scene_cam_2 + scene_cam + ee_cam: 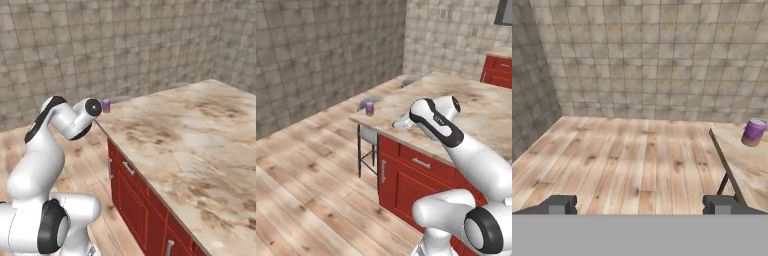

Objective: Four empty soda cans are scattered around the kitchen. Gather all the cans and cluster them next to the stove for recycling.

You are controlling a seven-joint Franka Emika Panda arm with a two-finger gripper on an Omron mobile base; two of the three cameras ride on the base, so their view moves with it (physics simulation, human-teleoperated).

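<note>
Fingertips (pixel 562 204) nearest us, spread wide, gripping nothing; gripper (pixel 639 205) over wooden floor (pixel 622 160). Purple can (pixel 754 132) upright on counter (pixel 752 165) corner, well beyond right finger. Tiled wall (pixel 652 55) behind.

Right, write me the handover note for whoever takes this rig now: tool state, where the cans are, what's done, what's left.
Tool: open, holding nothing, pointed across the wooden floor toward the tiled wall.
Cans: one purple can stands upright near the corner of the marbled island counter, apart from the tool; in the hand view it sits off to the right.
Stove: cannot be placed from these views, and no other cans can be placed either.
Done: nothing that can be confirmed; no can is gripped.
Left: probably swing the tool right to line up with the purple can, grasp it, carry it to the stove, then find the rest.
</note>
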